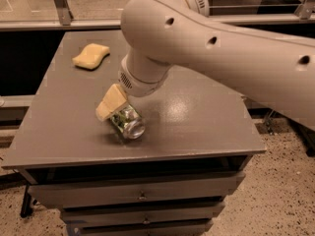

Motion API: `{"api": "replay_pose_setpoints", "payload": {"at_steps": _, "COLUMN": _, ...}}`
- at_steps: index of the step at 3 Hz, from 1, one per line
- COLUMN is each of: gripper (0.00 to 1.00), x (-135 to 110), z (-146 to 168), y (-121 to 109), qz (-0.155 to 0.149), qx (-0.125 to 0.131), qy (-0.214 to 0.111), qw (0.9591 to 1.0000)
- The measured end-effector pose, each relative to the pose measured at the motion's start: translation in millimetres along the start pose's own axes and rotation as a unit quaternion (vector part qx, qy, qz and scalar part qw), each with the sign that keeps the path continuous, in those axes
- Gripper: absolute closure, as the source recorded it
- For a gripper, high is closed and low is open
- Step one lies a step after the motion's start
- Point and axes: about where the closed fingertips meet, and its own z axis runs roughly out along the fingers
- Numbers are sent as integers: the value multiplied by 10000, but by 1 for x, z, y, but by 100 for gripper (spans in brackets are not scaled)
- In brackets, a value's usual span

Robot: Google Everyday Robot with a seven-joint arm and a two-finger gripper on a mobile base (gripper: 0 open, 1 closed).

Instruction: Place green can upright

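- Can (129,123): lies on its side on table (197,127), front-left of centre, near front edge. Not upright.
- Can's silver end faces camera, twd lower right; other end hidden under gripper. Contents not visible.
- Can body: cylindrical, green-and-white label, shiny metal rim.
- Gripper (114,108): down at can's upper-left end, beige pad over and against that end. Clenched or released: cannot tell; contact pt hidden by pad and wrist.
- Arm (206,48): large, white, smooth rounded shell w/ small dark holes; enters from right, crosses over table's rear-right part, bends down to gripper. Blocks view of table's middle behind can.
- Sponge (91,56): yellow, soft-looking, wavy outline; lies flat at table's rear-left, well apart from can and gripper.
- Table top: flat, grey, matte w/ dull sheen and light glare right of can.
- Drawers (142,196): stacked under top, grey fronts, small knobs at centre, all closed; contents not visible.
- Floor (275,181): speckled, light, seen right of and below table.
- Background: dark shelf-like units left and right of table; metal post at rear left.
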Motion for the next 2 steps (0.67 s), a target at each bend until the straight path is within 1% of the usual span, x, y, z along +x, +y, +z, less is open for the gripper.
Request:
{"api": "replay_pose_setpoints", "payload": {"at_steps": 1, "gripper": 0, "x": -3, "z": 18, "y": 10, "qz": 125, "qx": 24, "qy": 163, "qw": 9998}}
{"api": "replay_pose_setpoints", "payload": {"at_steps": 2, "gripper": 0, "x": -5, "z": 33, "y": 19, "qz": 145, "qx": 129, "qy": 355, "qw": 9992}}
